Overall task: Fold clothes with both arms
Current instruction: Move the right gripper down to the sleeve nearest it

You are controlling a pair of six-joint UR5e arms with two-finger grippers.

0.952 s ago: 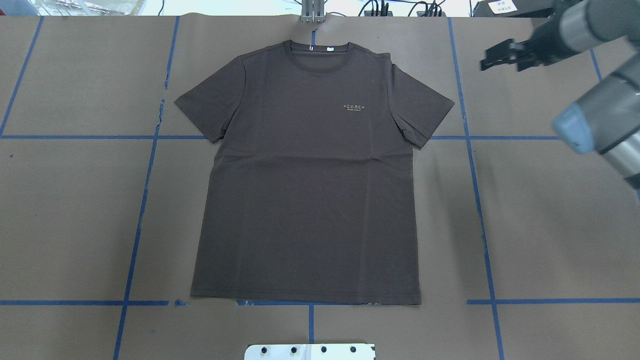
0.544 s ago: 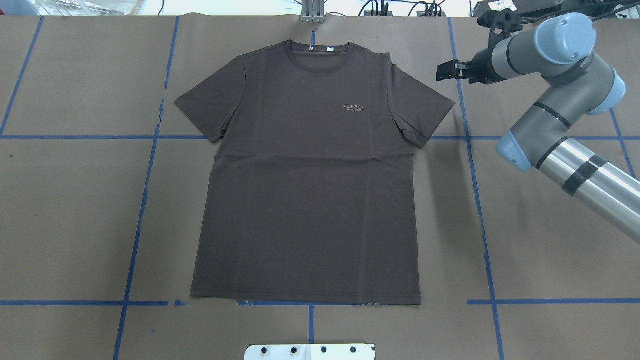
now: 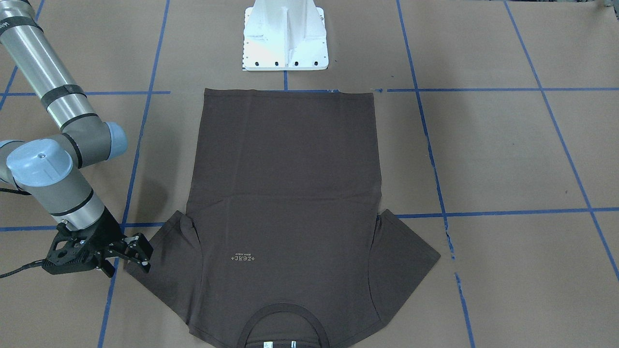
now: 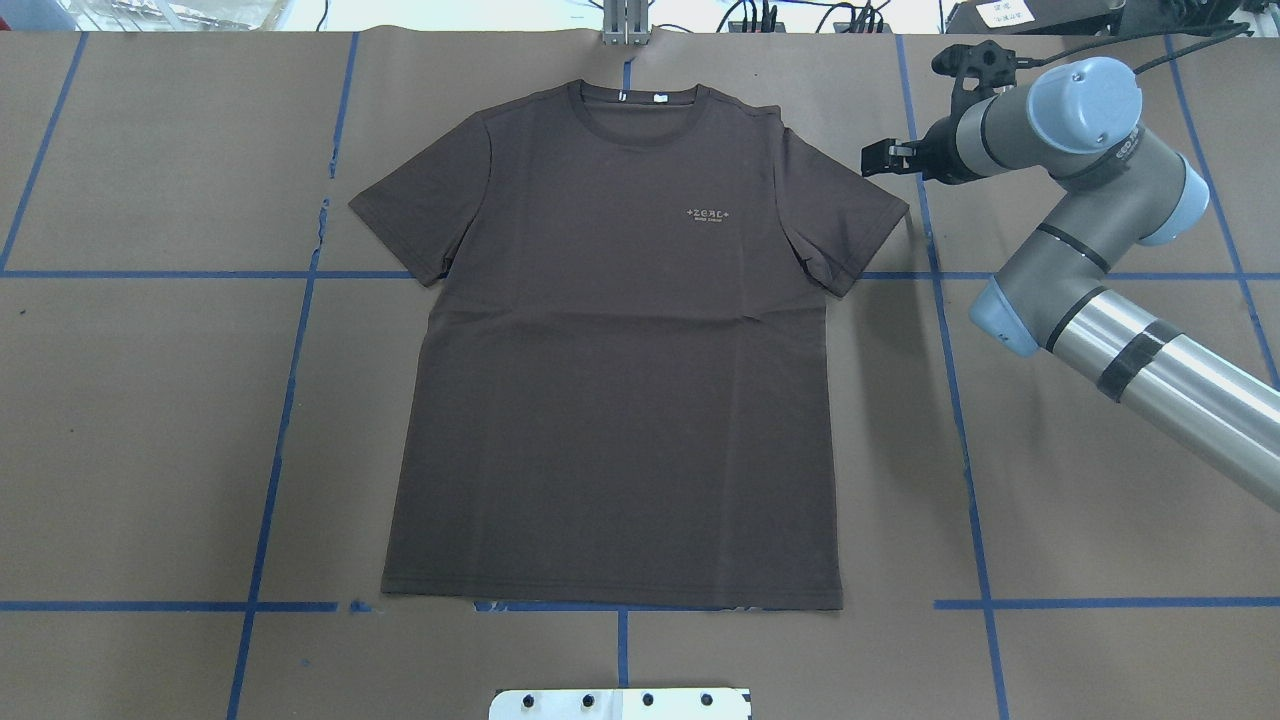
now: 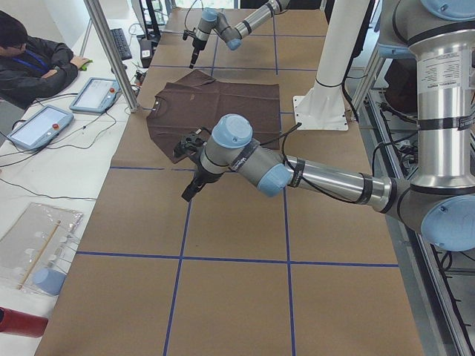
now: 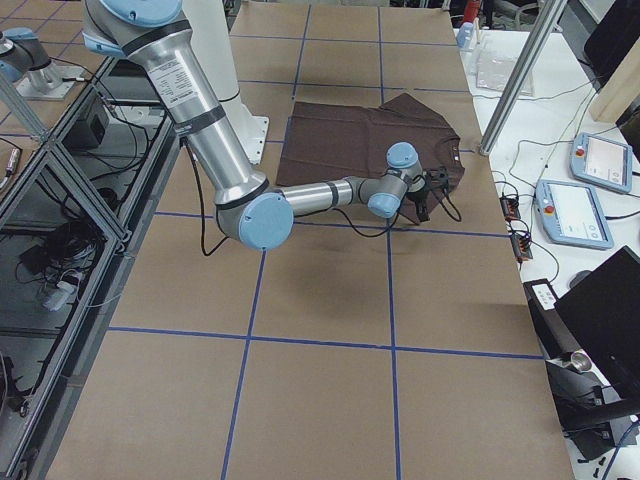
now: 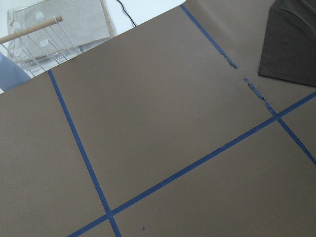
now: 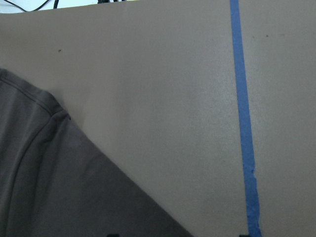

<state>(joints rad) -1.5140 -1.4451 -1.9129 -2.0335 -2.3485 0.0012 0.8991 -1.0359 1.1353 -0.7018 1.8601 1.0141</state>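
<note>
T-shirt (image 4: pixel 610 380), dark brown, spread flat and print-up at the middle of the paper-covered desk (image 4: pixel 150 400), collar (image 4: pixel 635 138) pointing away from the white pedestal (image 3: pixel 284 36), sleeves out to both sides: laid open, by the look of it, for a first fold. Right gripper (image 4: pixel 878 158) low, just beside the outer edge of the sleeve (image 4: pixel 850 215) on the robot's right, fingers apart and holding nothing, seemingly lined up to pinch that hem. Left gripper (image 5: pixel 190 189) over bare desk, well apart from the other sleeve; open or closed, impossible to tell. No fold begun.
</note>
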